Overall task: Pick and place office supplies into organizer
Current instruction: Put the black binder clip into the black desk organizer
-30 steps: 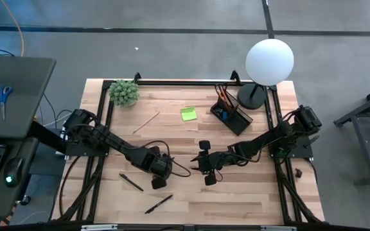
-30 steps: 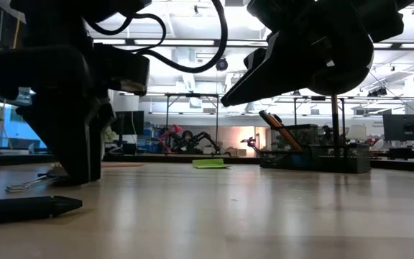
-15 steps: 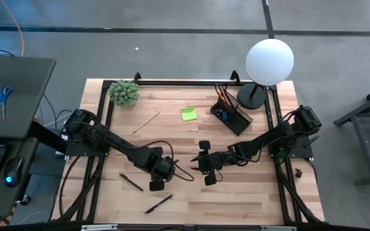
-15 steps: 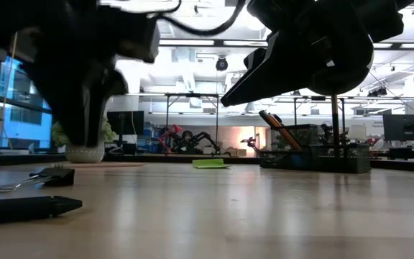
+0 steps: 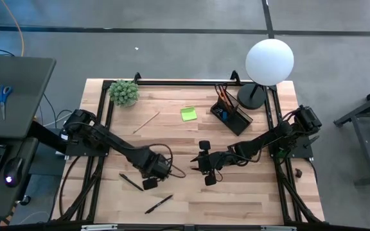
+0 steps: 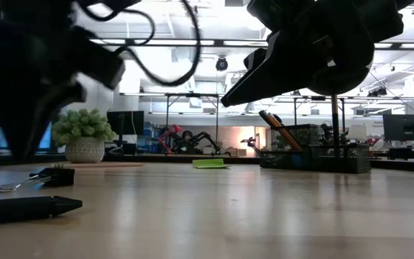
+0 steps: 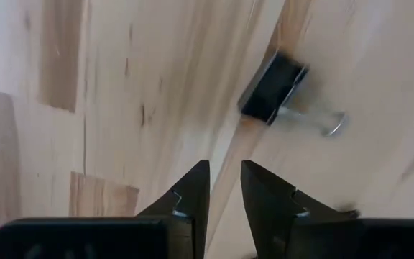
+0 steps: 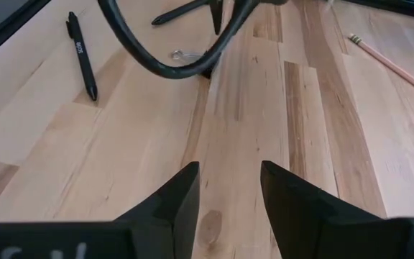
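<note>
From above, the left tool (image 5: 150,183) sits over the front-left part of the desk (image 5: 249,192), between two black pens: one pen (image 5: 131,182) just to its left, a second pen (image 5: 158,204) nearer the front edge. The right tool (image 5: 205,163) hangs near the middle of the desk, well apart from the organizer (image 5: 231,115) at the back right, which holds pencils. One lime-green sticky-note pad (image 5: 188,114) lies left of the organizer, and one loose pencil (image 5: 146,121) lies further left.

At desk height, one binder clip (image 6: 36,178) rests on the wood with a pen (image 6: 27,208) in front of it; the left arm is a dark blur above them.

The left wrist camera shows its tool (image 7: 225,188) nearly closed, a thin gap between the fingers, nothing in them; the binder clip (image 7: 273,88) lies ahead, not touched.

The right wrist camera shows its tool (image 8: 228,191) partly open and empty above bare wood, two pens (image 8: 82,56) and one pencil (image 8: 390,60) far ahead.
</note>
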